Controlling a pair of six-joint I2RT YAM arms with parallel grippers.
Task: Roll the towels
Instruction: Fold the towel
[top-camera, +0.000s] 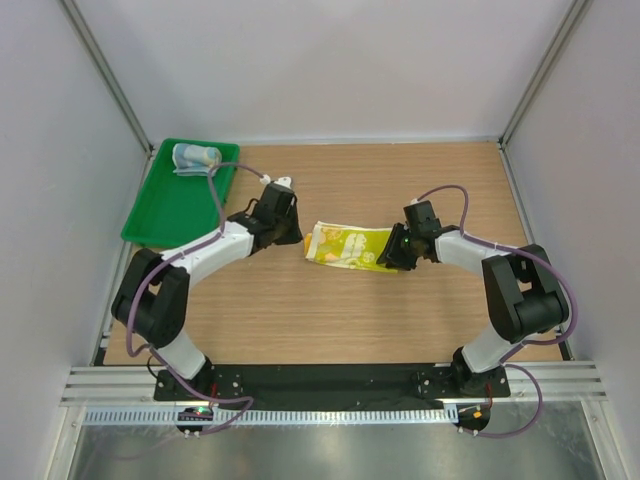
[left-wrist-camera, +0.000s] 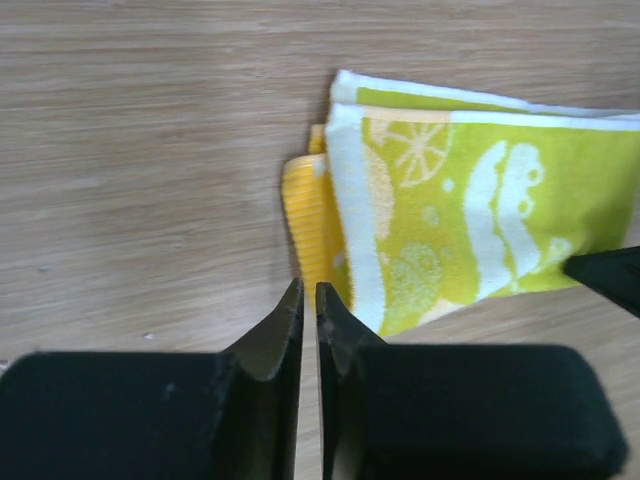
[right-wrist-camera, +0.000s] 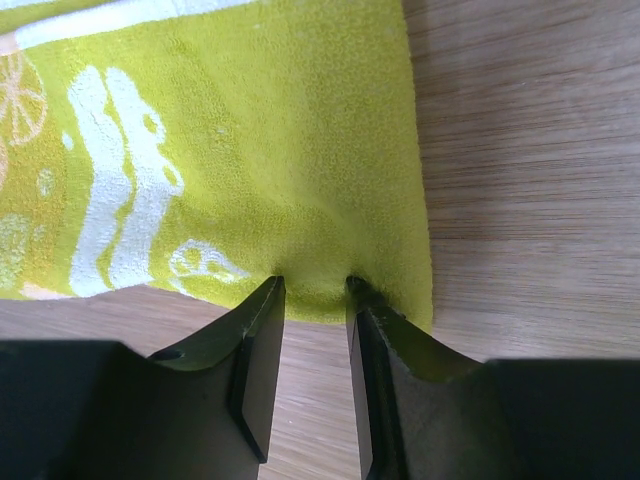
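The yellow-green towel (top-camera: 345, 246) lies folded on the table's middle, with orange and white prints. My left gripper (top-camera: 292, 236) is shut and empty, its tips (left-wrist-camera: 308, 296) above the table just at the towel's (left-wrist-camera: 470, 210) left end, where an orange layer sticks out. My right gripper (top-camera: 393, 256) is at the towel's right end. Its jaws stand a narrow gap apart, the tips (right-wrist-camera: 315, 286) dug into the towel's (right-wrist-camera: 250, 150) near edge with cloth lying between them. The light blue towel (top-camera: 195, 157) lies rolled in the tray.
A green plastic tray (top-camera: 170, 205) stands at the back left, close behind my left arm. Grey walls enclose the table on three sides. The right gripper's black tip (left-wrist-camera: 610, 280) shows at the right edge of the left wrist view.
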